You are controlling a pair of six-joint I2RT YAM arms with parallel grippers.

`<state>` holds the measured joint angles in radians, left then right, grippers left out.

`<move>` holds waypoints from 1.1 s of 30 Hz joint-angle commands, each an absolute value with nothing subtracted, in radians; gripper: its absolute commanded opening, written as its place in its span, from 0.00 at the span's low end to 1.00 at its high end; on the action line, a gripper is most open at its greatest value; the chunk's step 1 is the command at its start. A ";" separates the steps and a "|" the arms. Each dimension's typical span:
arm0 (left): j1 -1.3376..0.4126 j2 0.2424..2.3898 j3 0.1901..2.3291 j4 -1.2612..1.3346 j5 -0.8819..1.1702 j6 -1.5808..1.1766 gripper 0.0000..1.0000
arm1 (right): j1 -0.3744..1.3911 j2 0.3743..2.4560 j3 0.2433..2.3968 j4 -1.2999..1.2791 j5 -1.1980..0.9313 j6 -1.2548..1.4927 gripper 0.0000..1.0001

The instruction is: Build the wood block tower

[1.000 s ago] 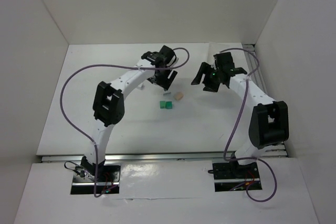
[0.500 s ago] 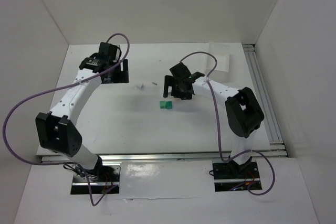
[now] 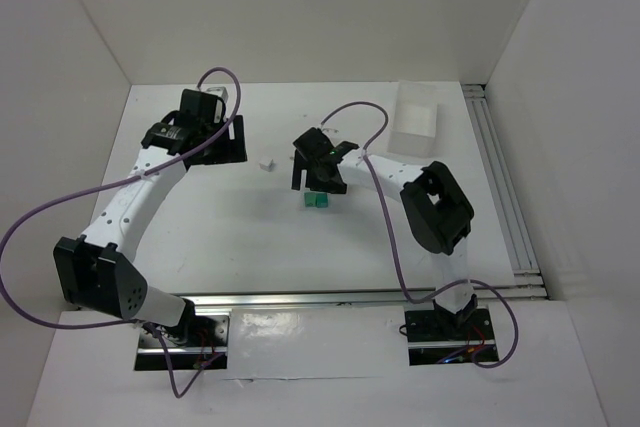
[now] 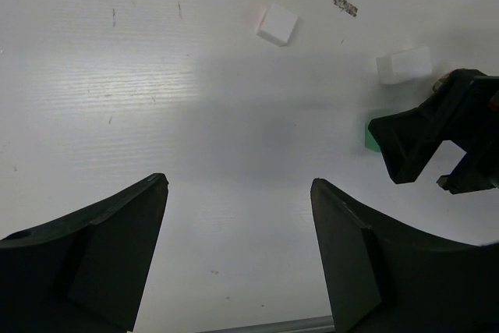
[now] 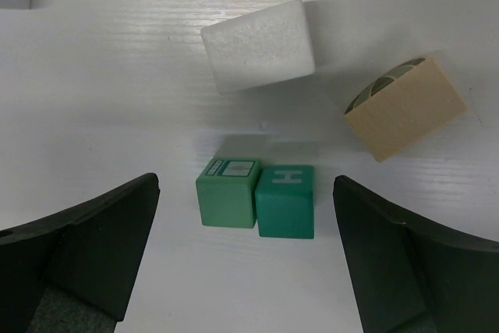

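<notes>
From above, a white table sits boxed in by white walls on three sides, with a metal rail along its near edge. The left gripper hangs over the far left part of the table, with bare surface all around it. The right gripper hangs near the middle, directly over the parts of the wood block tower. Only two teal-green wooden cubes show, just at its near side, and wide bare table lies between them and the rail. A small white cube lies between the two grippers, and a clear rectangular plastic tray stands at the far right, well apart from the blocks. In the left wrist view, the black fingers stand wide apart with only bare table between them. The white cube lies ahead, and a second white block lies to the right, near the right gripper's dark outline. In the right wrist view, its fingers are spread wide and hold nothing. The green cubes lie between them, side by side and touching, flat on the table. The right cube's top shows a letter H. Beyond them the white block lies tilted, and a pale tan wooden piece with a rounded end lies apart to the right. No block rests on another.
</notes>
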<state>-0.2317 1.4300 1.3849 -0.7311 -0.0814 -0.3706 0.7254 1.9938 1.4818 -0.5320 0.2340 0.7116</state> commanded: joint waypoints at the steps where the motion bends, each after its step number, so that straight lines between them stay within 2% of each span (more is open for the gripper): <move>1: -0.238 1.404 1.384 -0.698 -0.097 -0.380 0.87 | 0.744 2.025 1.561 -0.618 0.301 0.761 1.00; 6: -0.238 1.394 1.374 -0.698 -0.107 -0.390 0.87 | 0.764 2.062 1.588 -0.652 0.325 0.782 1.00; 12: -0.238 1.394 1.365 -0.698 -0.107 -0.390 0.85 | 0.773 2.071 1.597 -0.673 0.344 0.807 0.91; 22: -0.247 1.394 1.356 -0.689 -0.107 -0.390 0.85 | 0.773 2.071 1.575 -0.655 0.325 0.807 0.83; 24: -0.247 1.394 1.356 -0.689 -0.116 -0.390 0.85 | 0.773 2.071 1.575 -0.646 0.325 0.807 0.78; 33: -0.247 1.394 1.347 -0.689 -0.117 -0.390 0.85 | 0.773 2.080 1.575 -0.646 0.325 0.798 0.73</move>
